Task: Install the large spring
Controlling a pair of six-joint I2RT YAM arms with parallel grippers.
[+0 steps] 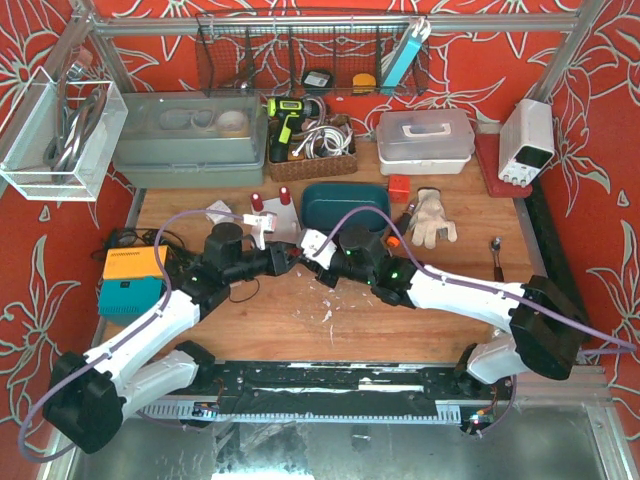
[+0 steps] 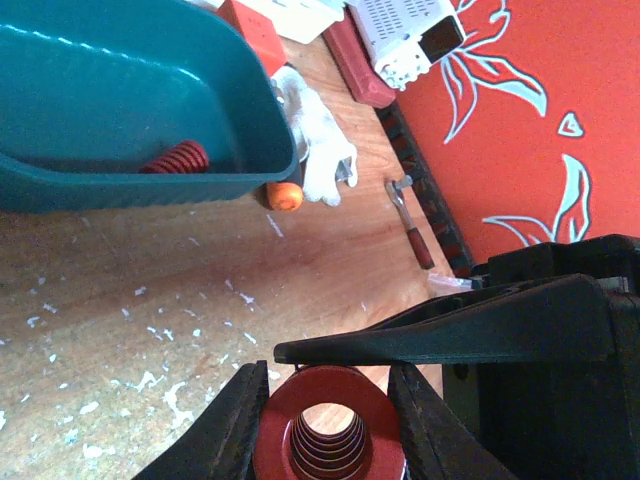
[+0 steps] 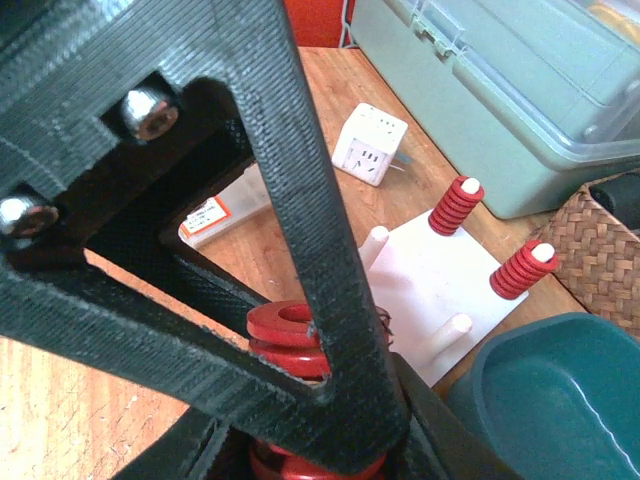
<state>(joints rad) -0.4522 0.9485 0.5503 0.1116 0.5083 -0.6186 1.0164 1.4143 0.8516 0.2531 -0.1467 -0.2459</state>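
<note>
The large red spring [image 2: 328, 425] is seen end-on between my left gripper's [image 2: 326, 420] two fingers, which press on its sides. My right gripper [image 3: 320, 462] is also shut on this spring [image 3: 288, 338], holding its lower coils. One right finger [image 2: 420, 340] crosses just above the spring in the left wrist view. The two grippers meet over the middle of the table, left gripper [image 1: 289, 256] and right gripper [image 1: 318, 251], and they hide most of the spring from the top camera. Beyond stands a white peg plate [image 3: 440, 275] with two small red springs [image 3: 455, 205] [image 3: 522, 270] on pegs and two bare pegs [image 3: 373, 245] [image 3: 451, 329].
A teal bin [image 1: 345, 205] behind the grippers holds a loose red spring [image 2: 175, 158]. A white glove [image 1: 432, 217], a red-handled tool [image 2: 412, 235] and an orange block [image 1: 399, 187] lie to the right. A grey-green toolbox [image 3: 520, 80], a wicker basket [image 3: 610, 230] and a white socket cube [image 3: 368, 146] stand at the back.
</note>
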